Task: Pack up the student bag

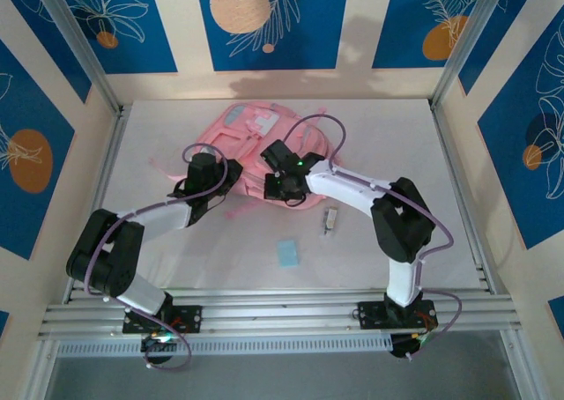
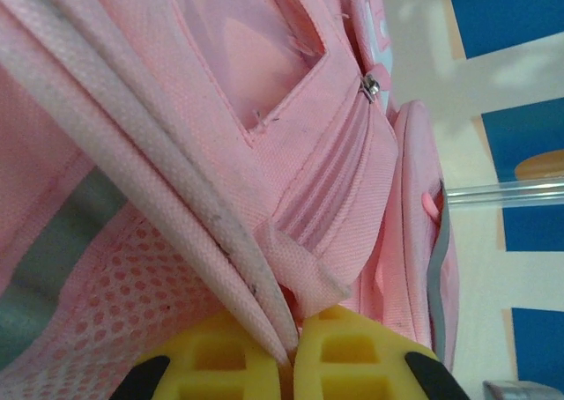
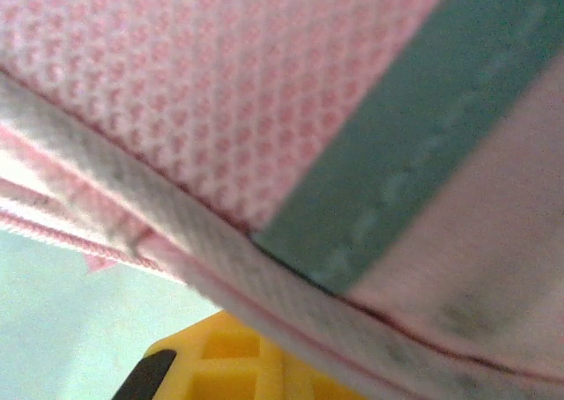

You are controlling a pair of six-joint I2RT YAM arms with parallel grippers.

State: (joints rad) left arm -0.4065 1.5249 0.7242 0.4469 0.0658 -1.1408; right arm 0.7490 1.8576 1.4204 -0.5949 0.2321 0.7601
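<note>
The student bag is a soft pink backpack lying at the middle back of the table. My left gripper is at its near left side. In the left wrist view its yellow fingers are shut on the bag's pale pink bound edge, beside mesh and a grey strip. My right gripper is at the bag's near right side. In the right wrist view one yellow finger shows under the bag's edge, which hides the other; the jaws look pressed together on that edge.
A small light blue flat piece lies on the white table in front of the bag. A small pale object lies near the right arm's elbow. Aluminium frame posts and patterned walls close in the sides and back.
</note>
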